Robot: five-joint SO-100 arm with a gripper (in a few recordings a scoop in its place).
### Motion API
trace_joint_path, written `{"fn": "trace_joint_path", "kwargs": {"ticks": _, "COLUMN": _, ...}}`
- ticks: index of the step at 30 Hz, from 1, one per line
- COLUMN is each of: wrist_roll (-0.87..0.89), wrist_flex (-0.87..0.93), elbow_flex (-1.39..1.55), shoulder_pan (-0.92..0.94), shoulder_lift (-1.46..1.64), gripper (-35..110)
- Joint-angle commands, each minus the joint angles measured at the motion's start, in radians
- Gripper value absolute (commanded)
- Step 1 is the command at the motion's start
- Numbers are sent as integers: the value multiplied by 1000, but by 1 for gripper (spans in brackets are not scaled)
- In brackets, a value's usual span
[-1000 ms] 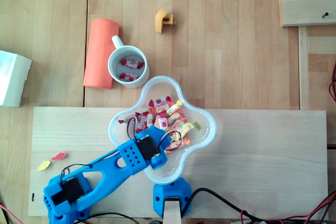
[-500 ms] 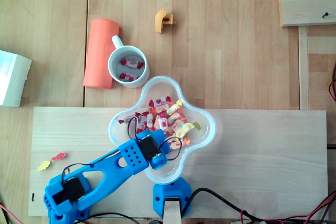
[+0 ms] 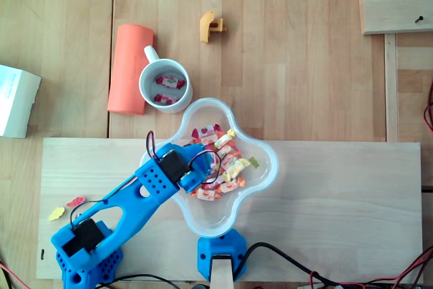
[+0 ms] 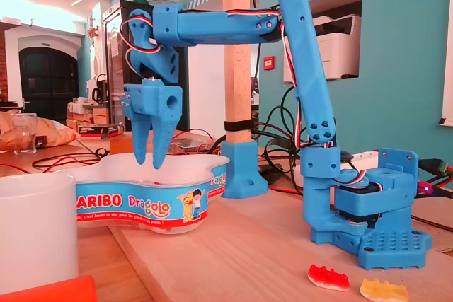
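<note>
One heap of wrapped sweets (image 3: 223, 157) logged overhead, inside the clover-shaped tub (image 3: 269, 167) on the worktop (image 3: 338, 194); white mug (image 3: 164, 84) at 11 o'clock of the tub. End effector (image 3: 193, 181) poised over the heap's 8 o'clock edge. Long axes mixed, most running roughly 8 to 2 o'clock, twisted ends outward.

In the fixed view: end effector (image 4: 150, 165) pointing straight down, tips near the tub's (image 4: 141, 206) rim level, fingers narrowly parted, nothing gripped. Judged best: square the jaws across one sweet's short side, clear of neighbours, before closing.
</note>
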Motion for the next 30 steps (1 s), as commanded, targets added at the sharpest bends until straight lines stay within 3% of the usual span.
{"fn": "trace_joint_path", "kwargs": {"ticks": 1, "wrist_roll": 8, "wrist_flex": -71, "elbow_flex": -41, "shoulder_pan": 3, "shoulder_lift": 21, "gripper": 19}}
{"fn": "trace_joint_path", "kwargs": {"ticks": 10, "wrist_roll": 8, "wrist_flex": -156, "elbow_flex": -40, "shoulder_pan": 3, "shoulder_lift": -67, "gripper": 20}}
{"fn": "trace_joint_path", "kwargs": {"ticks": 30, "wrist_roll": 8, "wrist_flex": -164, "elbow_flex": -46, "shoulder_pan": 15, "shoulder_lift": -164, "gripper": 20}}
